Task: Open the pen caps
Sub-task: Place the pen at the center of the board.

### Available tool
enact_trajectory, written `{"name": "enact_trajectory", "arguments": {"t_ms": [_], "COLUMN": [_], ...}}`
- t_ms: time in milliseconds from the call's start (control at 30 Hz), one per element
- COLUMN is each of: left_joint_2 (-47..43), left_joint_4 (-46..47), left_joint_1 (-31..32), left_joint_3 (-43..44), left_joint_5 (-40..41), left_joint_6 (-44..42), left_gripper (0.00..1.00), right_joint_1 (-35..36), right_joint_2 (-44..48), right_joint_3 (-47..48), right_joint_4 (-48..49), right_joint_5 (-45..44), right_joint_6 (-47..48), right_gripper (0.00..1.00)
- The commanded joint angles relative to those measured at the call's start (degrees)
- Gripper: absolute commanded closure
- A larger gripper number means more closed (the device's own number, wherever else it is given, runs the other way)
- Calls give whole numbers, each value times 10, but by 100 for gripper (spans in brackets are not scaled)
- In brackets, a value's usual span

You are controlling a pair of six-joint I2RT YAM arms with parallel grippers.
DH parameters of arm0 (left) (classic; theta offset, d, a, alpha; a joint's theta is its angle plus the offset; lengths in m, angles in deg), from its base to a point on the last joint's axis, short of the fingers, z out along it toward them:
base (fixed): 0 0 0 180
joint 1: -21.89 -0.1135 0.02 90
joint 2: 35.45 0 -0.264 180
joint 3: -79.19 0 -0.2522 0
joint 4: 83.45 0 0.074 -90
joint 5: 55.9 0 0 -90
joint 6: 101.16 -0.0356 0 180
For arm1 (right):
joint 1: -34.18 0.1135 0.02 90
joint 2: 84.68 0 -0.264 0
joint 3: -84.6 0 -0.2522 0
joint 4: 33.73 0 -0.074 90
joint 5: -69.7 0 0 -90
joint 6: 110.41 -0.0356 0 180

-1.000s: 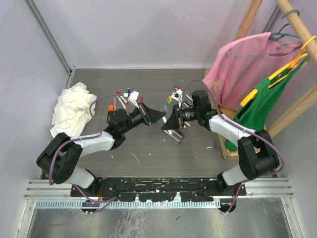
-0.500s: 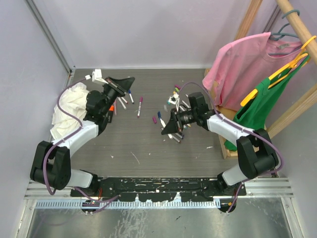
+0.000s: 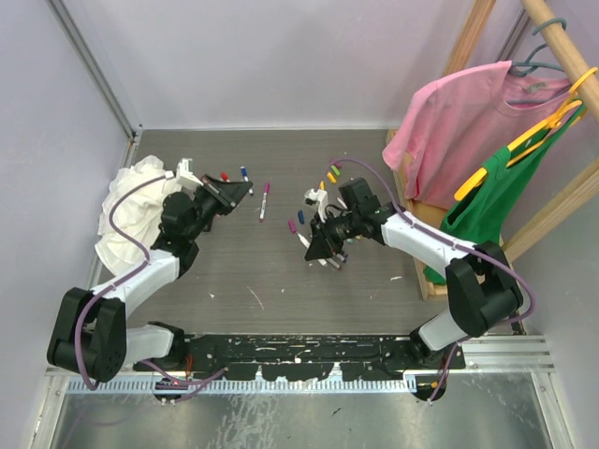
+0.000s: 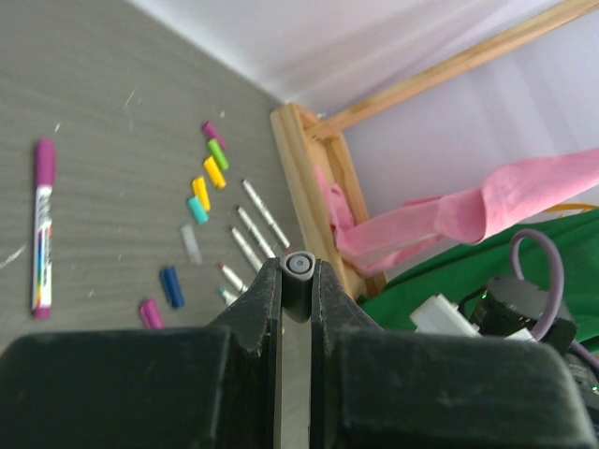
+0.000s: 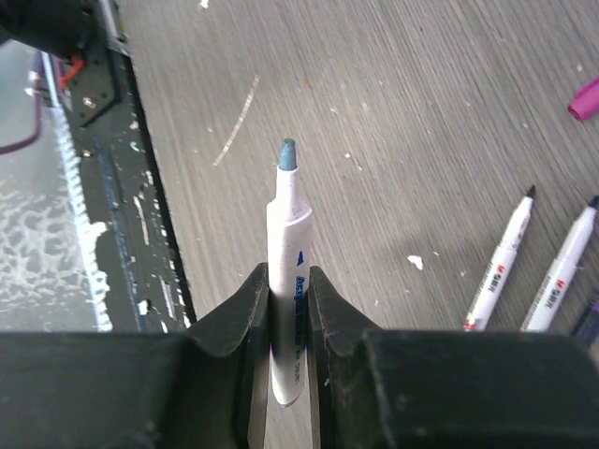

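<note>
Pinching a white-barrelled pen between nearly closed fingers, the right hand hangs over the middle of the grey tabletop. The pen's teal tip is bare and points out past the fingertips. Just right of it in the wrist view lie two more uncapped pens, side by side on the grain. The left hand is off to the left, near the white rag, its fingers pressed tight on a small cap seen end-on as a round grey-looking disc (its true colour I cannot tell from this angle). The other pen caps lie loose on the tabletop between the two hands and toward the wooden frame: a magenta, a green, two yellow and a teal one in a rough line, a pale one below them, then a blue cap and another magenta one nearer the camera. Beside this row lie a few bare white barrels. One pen with its purple cap still on lies apart at the left of that view. A pink shirt and a green garment hang on the rack at the right.
</note>
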Motion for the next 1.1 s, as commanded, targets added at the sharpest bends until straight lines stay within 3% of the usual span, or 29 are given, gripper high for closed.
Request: {"name": "enact_trajectory", "arguments": {"t_ms": [0,200,600,1067], "left_joint_2": [-32,-38,33,127], "left_joint_4": [-33,-121,-109,-156], "left_joint_1": [-2,-1,5,94], "left_joint_3": [-32,-43,-64,-26], "left_joint_5": [-24,-37,-73,27], "left_joint_6": [14,19,54,61], "left_gripper": [100,100,100,100], "right_joint_1": [13,36,69,102], "right_joint_2": [-3,-19,-59,-131], "right_joint_3": [22,27,42,77], "right_joint_4": [-25,-34,-51,-87], "right_joint_5": [-74,-117,-191,-322], "right_joint_6": [47,66,80,86], "right_gripper": [98,97,95,90]}}
